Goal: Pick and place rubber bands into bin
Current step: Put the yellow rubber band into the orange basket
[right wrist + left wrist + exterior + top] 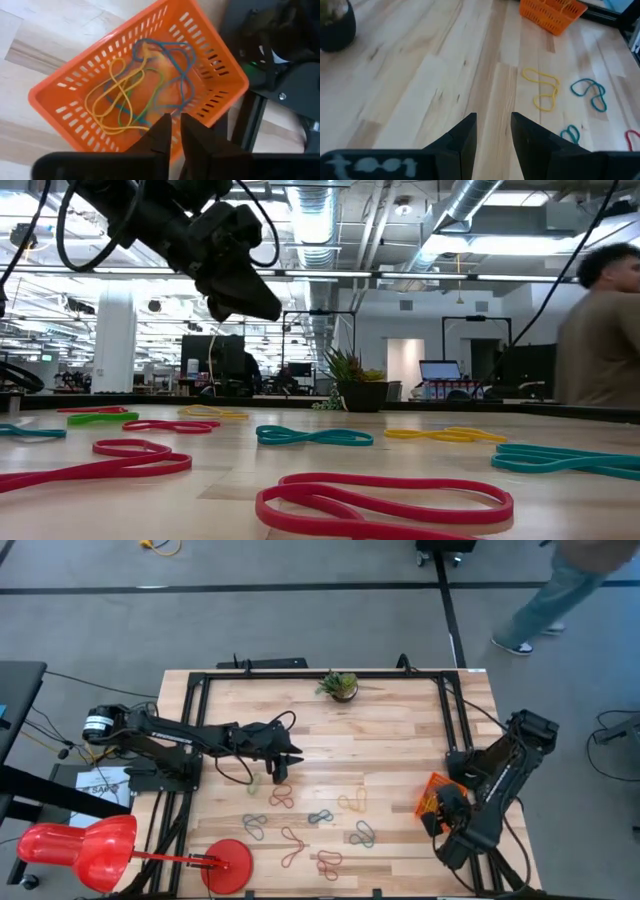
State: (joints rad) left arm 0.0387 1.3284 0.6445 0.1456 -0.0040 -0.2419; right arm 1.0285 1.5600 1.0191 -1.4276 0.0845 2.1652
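The left gripper [293, 757] hung above the table [400, 740], reaching toward the middle from the left side, and its two fingers [465, 137] stood a little apart with bare wood between them, so it was released and carried nothing. In the left wrist view a yellow band [542, 88] lay ahead of these fingers, with a teal band [590, 92] beside it and the bin [551, 13] farther off. The right gripper [443, 808] was at the right edge of the table, just over the bin [432, 794]. Its fingers [160, 137] were nearly together with only a thin gap (nothing was seen between them), so it was not grasping anything. Inside the bin [55, 92] lay several bands already: yellow ones [112, 102] and blue ones [175, 75], tangled together on the bottom. Many rubber bands [318, 817] were still spread on the front half of the table, between the two arms, in red, teal, yellow and green; a green one [253, 781] lay near the left gripper. In the low view a red band [385, 502] was closest to the camera. A plant [340, 686] stood at the far edge, and a red disc [228, 865] lay at the front left corner. A person [600, 330] stood in the room behind the table
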